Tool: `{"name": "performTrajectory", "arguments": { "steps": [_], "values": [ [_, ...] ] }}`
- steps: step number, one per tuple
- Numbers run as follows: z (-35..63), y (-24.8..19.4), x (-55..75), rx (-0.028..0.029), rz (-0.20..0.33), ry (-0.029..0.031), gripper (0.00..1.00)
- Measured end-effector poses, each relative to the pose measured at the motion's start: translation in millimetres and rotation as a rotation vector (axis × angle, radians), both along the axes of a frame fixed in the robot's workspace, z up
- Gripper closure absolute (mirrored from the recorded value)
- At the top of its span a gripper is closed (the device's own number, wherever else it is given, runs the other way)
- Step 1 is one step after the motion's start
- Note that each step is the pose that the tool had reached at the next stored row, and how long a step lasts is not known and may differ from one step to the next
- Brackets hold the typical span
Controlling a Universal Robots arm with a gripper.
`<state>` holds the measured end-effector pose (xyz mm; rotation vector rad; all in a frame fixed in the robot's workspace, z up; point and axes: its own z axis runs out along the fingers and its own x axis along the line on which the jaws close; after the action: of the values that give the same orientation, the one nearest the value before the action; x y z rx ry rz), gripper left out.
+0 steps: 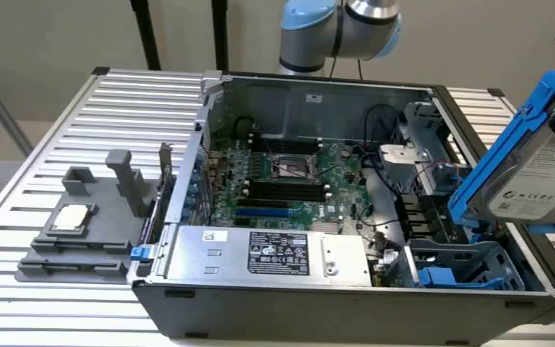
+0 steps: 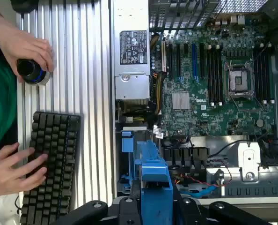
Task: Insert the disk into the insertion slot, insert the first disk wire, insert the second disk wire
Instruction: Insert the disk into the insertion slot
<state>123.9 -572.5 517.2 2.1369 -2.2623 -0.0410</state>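
- The jaws are seen clenched on the blue carrier frame of the disk (image 1: 545, 177), which is gripped at its upper end.
- The disk is held in the air, steeply tilted, above the insertion slot (image 1: 462, 264) and a little to the exterior view's right of it. No contact between them can be made out.
- By judgement, the carrier should be squared to the cage walls before any descent, so that both blue rails are met evenly.
- The cables (image 2: 197, 190) beside the cage are best left undisturbed, since a snag seems possible.
- The power supply (image 1: 277, 253) lies just beside the slot, and its edge should be avoided.
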Motion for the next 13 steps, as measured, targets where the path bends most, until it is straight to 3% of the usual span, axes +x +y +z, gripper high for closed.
{"name": "performTrajectory", "arguments": {
  "steps": [10, 13],
  "values": [
    [0.0, -0.2, -0.1, 0.0003, -0.002, -0.0008, 0.68],
    [-3.3, -2.8, -0.2, 0.0004, -0.002, -0.0009, 0.68]
  ]
}}
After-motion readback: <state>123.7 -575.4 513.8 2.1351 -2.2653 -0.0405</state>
